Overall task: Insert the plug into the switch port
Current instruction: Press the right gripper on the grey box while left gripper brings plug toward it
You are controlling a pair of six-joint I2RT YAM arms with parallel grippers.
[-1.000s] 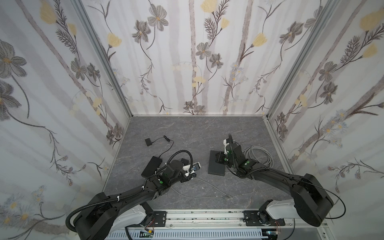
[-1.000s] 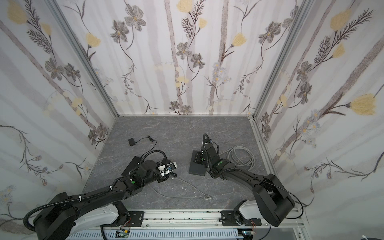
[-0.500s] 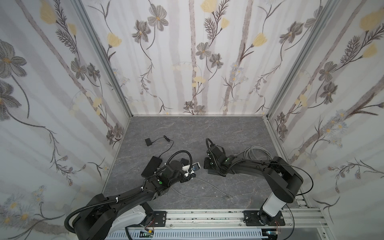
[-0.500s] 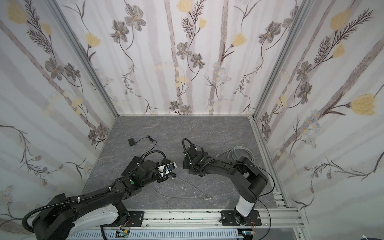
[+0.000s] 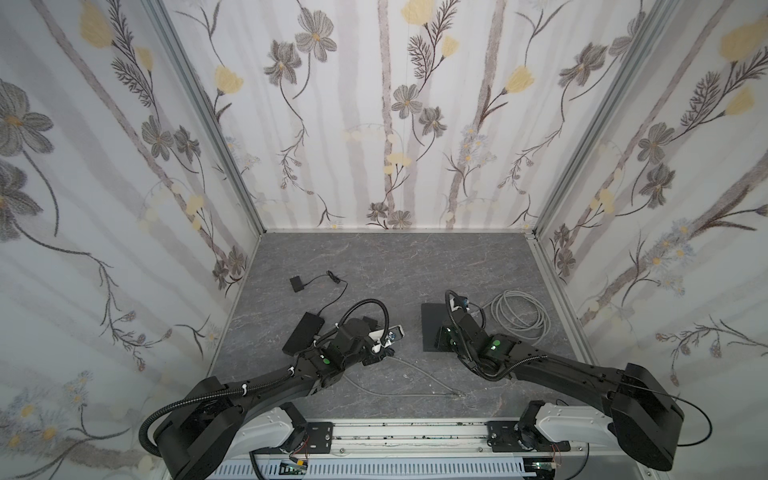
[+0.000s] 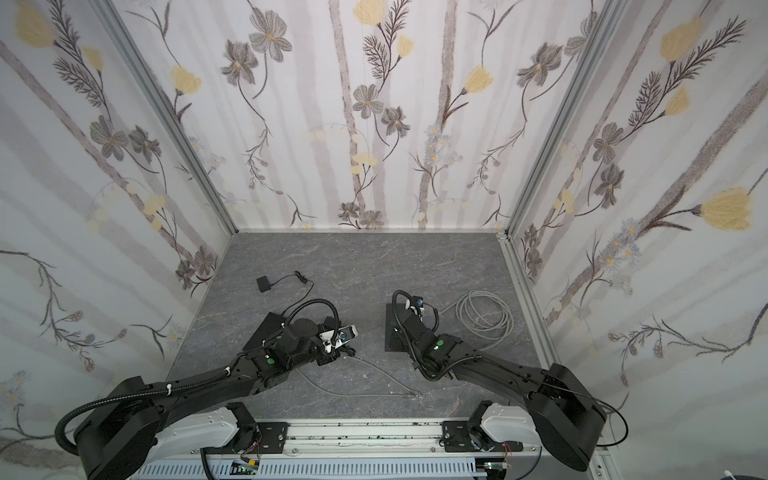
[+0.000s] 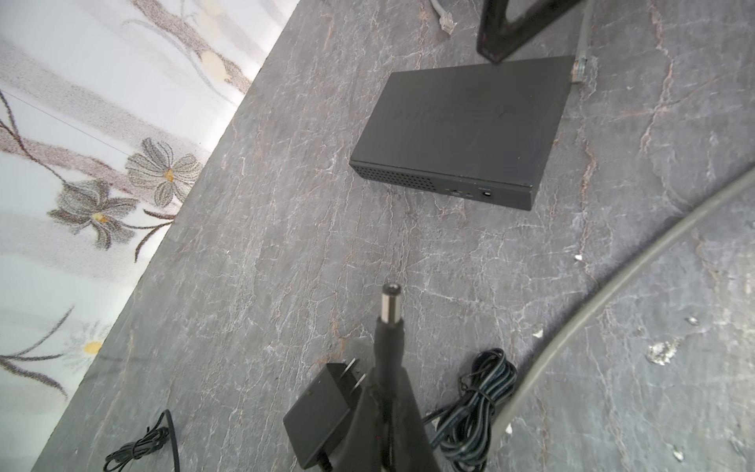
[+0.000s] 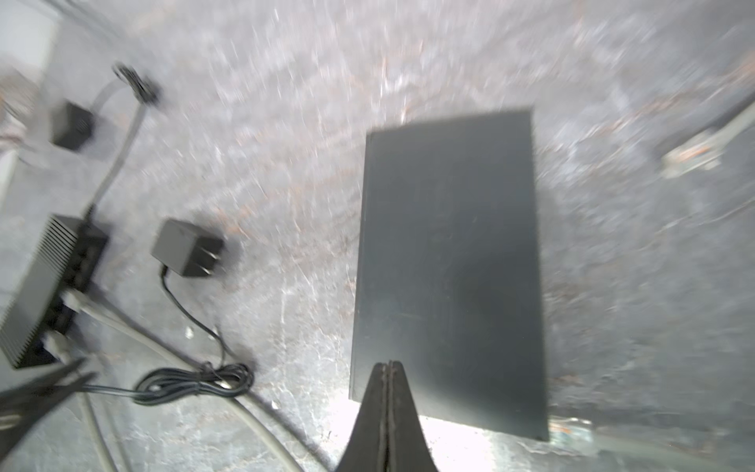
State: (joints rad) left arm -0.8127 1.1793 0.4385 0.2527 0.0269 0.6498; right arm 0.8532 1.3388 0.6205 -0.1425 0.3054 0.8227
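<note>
Left claw [image 7: 386,380] is clamped tight on the black barrel plug [image 7: 390,304]. It grips the plug by the rubbery sleeve, so the metal tip sticks out in front. The plug is well short of the switch [image 7: 461,126]. Its tip points toward the switch's side face, the one with the vent holes and the little round port [image 7: 486,194], and there's bare table [image 7: 286,245] in between. Right claw [image 8: 388,367] is pinched fully closed with nothing in it and sits over the switch's top near one short edge. Can't tell if it's actually pressing down, that wrist view is pretty blurry. The wall adapter [image 7: 320,412] and its bundled cord [image 7: 476,402] lie behind the plug, on the side away from the switch. A grey cable [image 7: 613,294] runs past the switch, and a clear connector [image 7: 579,69] sits right at the switch's far corner (plugged in or not, no idea). In a top view a loose cable coil [image 5: 517,311] lies near the switch too.
</note>
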